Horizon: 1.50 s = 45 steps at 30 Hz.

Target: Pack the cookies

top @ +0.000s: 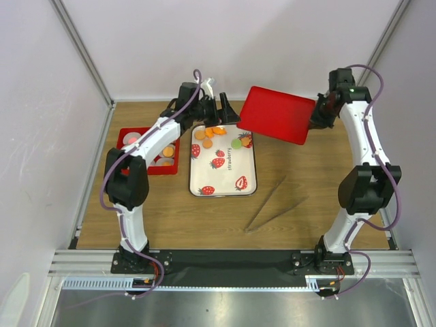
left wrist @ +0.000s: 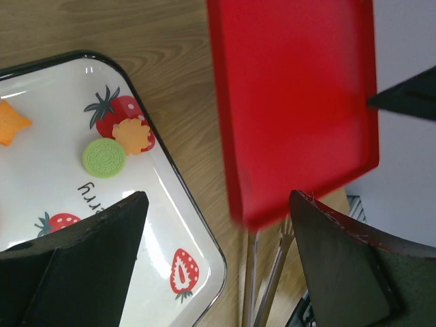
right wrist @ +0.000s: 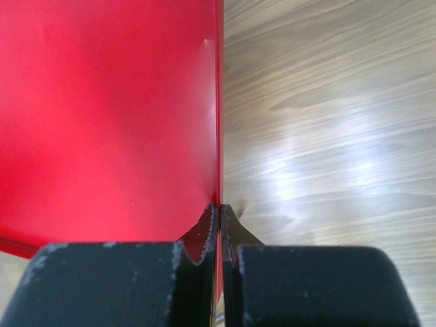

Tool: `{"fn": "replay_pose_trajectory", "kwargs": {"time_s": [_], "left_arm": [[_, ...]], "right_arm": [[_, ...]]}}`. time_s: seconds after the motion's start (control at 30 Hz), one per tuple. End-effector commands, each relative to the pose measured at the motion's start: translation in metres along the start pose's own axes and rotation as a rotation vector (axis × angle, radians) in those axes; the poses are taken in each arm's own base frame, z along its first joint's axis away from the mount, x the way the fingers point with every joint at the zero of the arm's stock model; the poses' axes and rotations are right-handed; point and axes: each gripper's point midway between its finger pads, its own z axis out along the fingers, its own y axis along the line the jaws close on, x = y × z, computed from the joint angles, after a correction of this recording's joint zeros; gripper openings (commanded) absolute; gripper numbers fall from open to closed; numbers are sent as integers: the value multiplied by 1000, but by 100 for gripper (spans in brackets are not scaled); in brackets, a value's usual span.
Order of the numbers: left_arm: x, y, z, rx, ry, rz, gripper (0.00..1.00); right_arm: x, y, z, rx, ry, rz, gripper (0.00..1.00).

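Observation:
Orange cookies [top: 208, 133] and a green cookie [top: 236, 143] lie at the far end of the white strawberry tray [top: 225, 180]. In the left wrist view a green cookie [left wrist: 104, 157] and an orange one [left wrist: 133, 135] lie on the tray [left wrist: 82, 204]. My right gripper [top: 317, 119] is shut on the edge of a red lid [top: 278, 114] and holds it tilted above the table; the lid also shows in the right wrist view [right wrist: 109, 116] and the left wrist view [left wrist: 293, 102]. My left gripper [top: 219, 107] is open and empty above the tray's far edge. A red box [top: 153, 151] holds cookies in pale cups.
Metal tongs [top: 272, 208] lie on the wooden table to the right of the tray; they also show in the left wrist view [left wrist: 269, 272]. White walls and metal frame posts close in the table at the back and sides.

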Motion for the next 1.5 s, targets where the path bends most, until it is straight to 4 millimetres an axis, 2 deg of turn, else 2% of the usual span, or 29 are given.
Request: {"fn": "replay_pose_trajectory", "kwargs": {"time_s": [0.0,0.13,0.2,0.27,0.3,0.47,0.53,0.6,0.63,0.7,0.73,0.8,0.87,0.9,0.97,1.0,1.03,1.1,1.2,1.23,1.3,1.33,1.4,1.43,1.47], "left_arm": [[-23,-13,-7,76,-57,-1,91],[-26,-14,-13,85,-63,-10,90],[-23,-15,-17,88,-60,-22,87],[-25,-20,-24,106,-76,-29,81],[-21,-17,-26,103,-70,-41,77],[-13,-22,-41,121,-67,-70,50],[-13,-28,-52,133,-82,-74,40],[-14,-37,-64,151,-89,-79,34],[-14,-41,-68,160,-92,-89,27],[-15,-47,-77,168,-94,-97,19],[-19,-56,-86,180,-108,-93,10],[-21,-60,-97,180,-112,-123,4],[-23,-67,-111,173,-118,-158,0],[-27,-66,-117,159,-130,-173,0],[-25,-71,-131,143,-129,-214,0],[-28,-70,-136,131,-134,-227,0],[-22,-66,-139,100,-116,-254,0],[-26,-69,-151,71,-134,-252,0],[-19,-58,-162,9,-125,-302,0],[-17,-56,-165,-2,-126,-319,0],[-14,-46,-171,-34,-143,-345,0],[-13,-42,-171,-45,-150,-361,0],[-10,-31,-173,-61,-165,-384,0],[-8,-26,-172,-80,-162,-395,0],[-8,-19,-172,-108,-166,-400,1]], "right_arm": [[7,42,-32,-107,-25,-36,0],[20,67,-40,-147,-16,-74,0],[28,78,-42,-163,-9,-92,0],[31,83,-44,-174,-9,-102,0],[35,88,-45,-182,-7,-110,0],[43,99,-52,-220,-7,-134,0],[48,102,-52,-228,-3,-149,0],[52,105,-53,-239,-9,-161,0],[56,107,-51,-242,-3,-170,0],[59,110,-52,-250,-9,-187,0],[58,112,-53,-250,-25,-195,0],[59,113,-55,-240,-49,-215,1],[59,116,-57,-234,-82,-239,14],[55,115,-59,-214,-112,-250,28],[51,116,-65,-199,-158,-270,40],[48,117,-73,-158,-217,-310,49],[46,120,-80,-151,-256,-331,53],[51,122,-97,-112,-341,-397,64],[58,138,-114,-160,-442,-472,71],[74,157,-123,-232,-488,-576,71],[91,172,-129,-259,-546,-679,75],[113,188,-129,-299,-567,-775,75],[131,197,-126,-292,-605,-888,77],[151,211,-122,-331,-628,-976,77],[161,216,-117,-346,-632,-1017,77]]}}
